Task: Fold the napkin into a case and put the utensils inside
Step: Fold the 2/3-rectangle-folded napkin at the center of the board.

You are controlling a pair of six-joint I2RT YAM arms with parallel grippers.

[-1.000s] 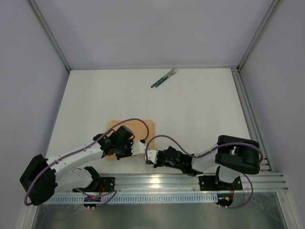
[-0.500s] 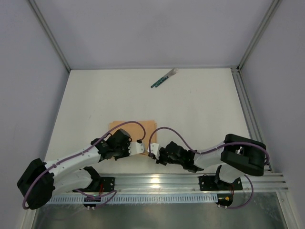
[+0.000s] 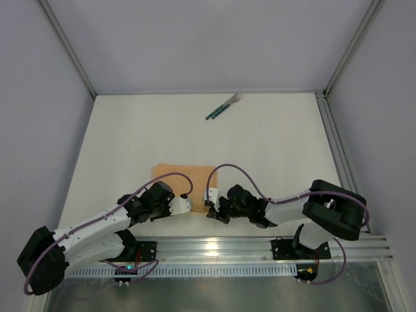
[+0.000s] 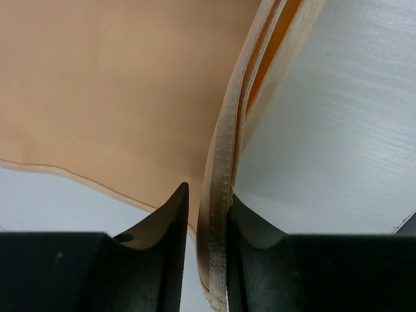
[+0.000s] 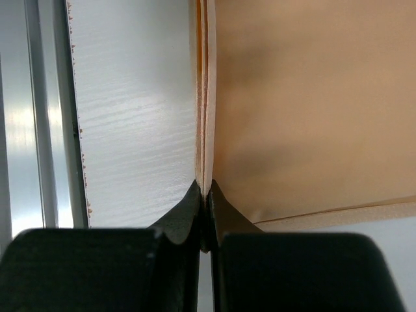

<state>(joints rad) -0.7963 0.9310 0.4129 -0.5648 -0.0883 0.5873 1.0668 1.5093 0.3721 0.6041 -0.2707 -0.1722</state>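
White table [image 3: 273,149] below us. Our right tool [image 3: 210,208] clamps the napkin [image 3: 185,175]; our left tool [image 3: 188,205], parted, could drop the fold.

Utensils [image 3: 224,107] too small to count, perhaps two; napkin [image 3: 195,172] near edge hidden.

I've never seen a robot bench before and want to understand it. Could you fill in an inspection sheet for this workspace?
Surface: white table, no spills seen.
Job's things: napkin lies flat close to the arms, with folded layers showing at its near edge; utensils lie together at the far side, apart from the cloth.
Clutter: nothing seen.
Grippers: left gripper has its fingers apart, loosely astride the napkin's edge; right gripper is shut on that edge.
Cables: purple cables loop up from each arm over the napkin.
Surroundings: grey walls on three sides; metal rail along the near edge.
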